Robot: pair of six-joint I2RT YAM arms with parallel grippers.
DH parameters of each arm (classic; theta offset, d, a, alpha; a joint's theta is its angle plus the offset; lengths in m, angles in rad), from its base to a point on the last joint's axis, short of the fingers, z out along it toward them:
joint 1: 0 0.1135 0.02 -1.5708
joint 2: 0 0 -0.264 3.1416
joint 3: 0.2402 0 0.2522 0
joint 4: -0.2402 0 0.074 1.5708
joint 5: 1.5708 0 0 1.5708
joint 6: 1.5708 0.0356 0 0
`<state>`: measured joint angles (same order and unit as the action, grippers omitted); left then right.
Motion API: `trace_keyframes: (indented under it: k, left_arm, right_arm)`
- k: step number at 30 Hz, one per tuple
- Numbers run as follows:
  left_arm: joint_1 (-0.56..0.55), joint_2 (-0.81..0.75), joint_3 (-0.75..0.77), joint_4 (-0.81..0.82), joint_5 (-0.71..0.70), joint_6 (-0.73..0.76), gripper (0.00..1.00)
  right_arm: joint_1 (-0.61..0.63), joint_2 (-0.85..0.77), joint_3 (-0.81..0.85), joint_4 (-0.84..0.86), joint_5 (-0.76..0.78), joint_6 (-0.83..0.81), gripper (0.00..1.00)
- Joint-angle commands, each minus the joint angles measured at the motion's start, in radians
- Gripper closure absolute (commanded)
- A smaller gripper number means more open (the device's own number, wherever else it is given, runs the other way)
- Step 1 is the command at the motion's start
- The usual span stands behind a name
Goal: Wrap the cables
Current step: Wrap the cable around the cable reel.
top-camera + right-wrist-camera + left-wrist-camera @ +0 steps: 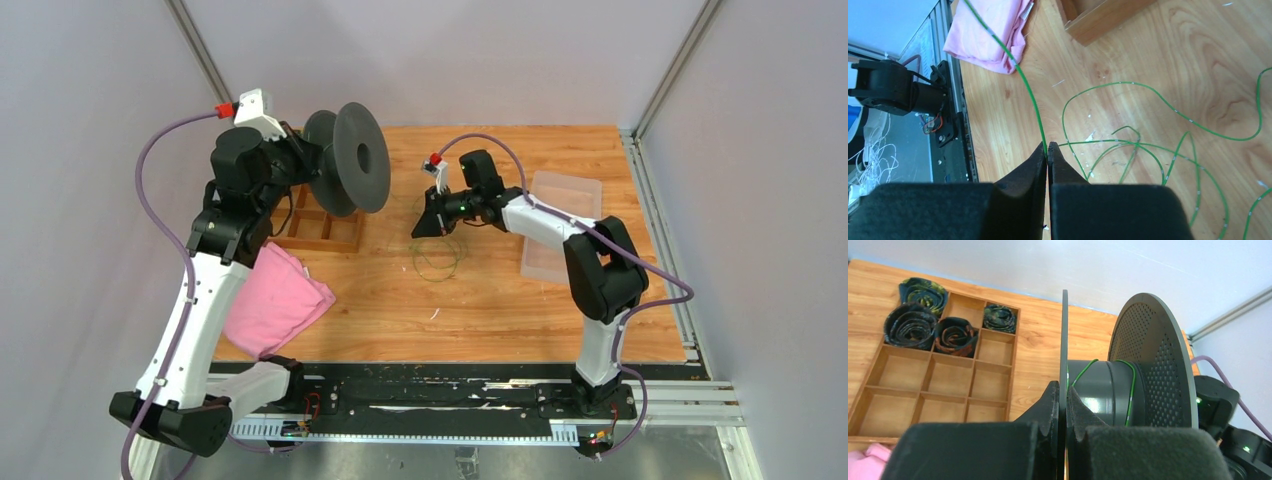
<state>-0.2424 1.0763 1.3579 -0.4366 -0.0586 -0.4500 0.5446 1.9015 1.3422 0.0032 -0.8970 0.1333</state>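
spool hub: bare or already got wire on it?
Barely started. Left wrist view shows only a couple of green wire turns on the spool hub; the rest lies in loose loops on the table.

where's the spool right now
In the top view the spool is at the far left of the table, its flange pinched by the left gripper, right by the wooden tray.
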Motion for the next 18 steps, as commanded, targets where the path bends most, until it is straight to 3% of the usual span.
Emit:
trace_keyframes:
  k: [1,12,18]
  left_arm:
    - [0.012,0.016,0.033,0.059,-0.077,-0.023,1.00]
    - [0.010,0.106,-0.001,0.155,-0.214,0.023,1.00]
    - [-0.050,0.110,-0.047,0.221,-0.320,0.121,1.00]
  right_arm:
    - [0.046,-0.064,-0.028,0.022,-0.020,0.040,0.99]
    - [0.196,-0.129,0.033,-0.146,0.029,0.015,0.99]
    - [0.243,-0.136,0.228,-0.393,0.030,-0.075,1.00]
